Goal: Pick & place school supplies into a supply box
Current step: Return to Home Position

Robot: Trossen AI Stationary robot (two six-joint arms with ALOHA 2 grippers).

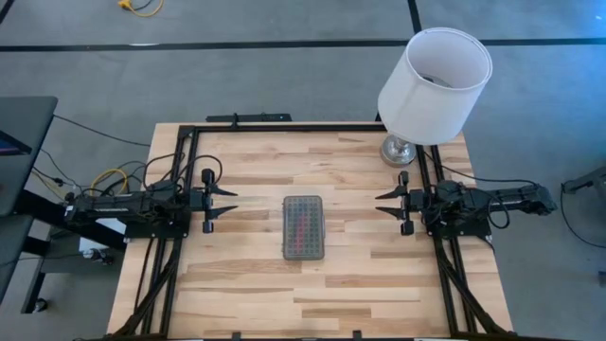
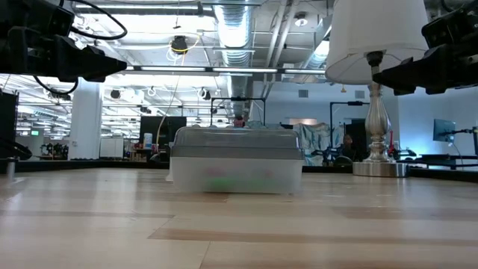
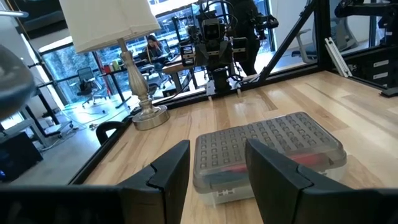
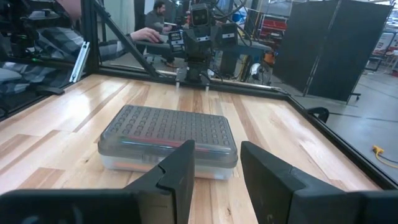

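The supply box (image 1: pixel 304 227) sits flat on its base at the table's middle, its greyish ribbed lid shut; it also shows in the low view (image 2: pixel 235 161), the left wrist view (image 3: pixel 267 152) and the right wrist view (image 4: pixel 168 137). Through its clear wall I make out red, pink and green shapes of supplies inside (image 4: pixel 155 144). No scissors, pens or pencils lie outside it. My left gripper (image 1: pixel 227 202) hovers open near the table's left edge, pointing at the box. My right gripper (image 1: pixel 383 207) hovers open near the right edge, facing it too.
A white-shaded lamp (image 1: pixel 431 85) on a silver base (image 1: pixel 399 150) stands at the table's far right corner, close behind my right arm. A black frame (image 1: pixel 284 127) runs along the table's edges. A person (image 4: pixel 152 25) sits in the room behind the left arm.
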